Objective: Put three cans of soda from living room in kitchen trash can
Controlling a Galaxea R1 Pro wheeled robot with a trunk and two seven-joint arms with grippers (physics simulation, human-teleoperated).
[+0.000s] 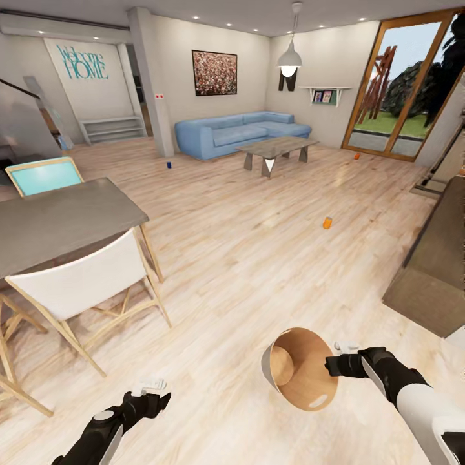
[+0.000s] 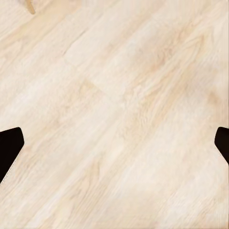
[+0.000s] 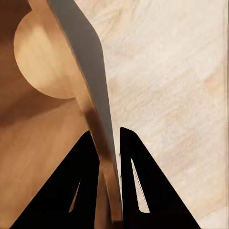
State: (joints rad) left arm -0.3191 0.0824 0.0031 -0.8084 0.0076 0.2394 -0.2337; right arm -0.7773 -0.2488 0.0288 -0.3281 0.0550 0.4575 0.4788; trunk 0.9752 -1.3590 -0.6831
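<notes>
Wood-toned inside of the trash can faces the head cam: bin is tipped, long axis running roughly toward the cam, mouth up and near, base away. R gripper is clamped on its rim wall, one finger inside, one outside, bin held over the plank floor. L gripper has fingers wide apart over bare floor. Orange can stands mid-floor; another orange can near the glass door; blue can near the sofa.

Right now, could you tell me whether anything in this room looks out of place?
Yes: three soda cans lie scattered on the floor, and the trash can hangs tilted, its wall pinched by the right pincer.
</notes>
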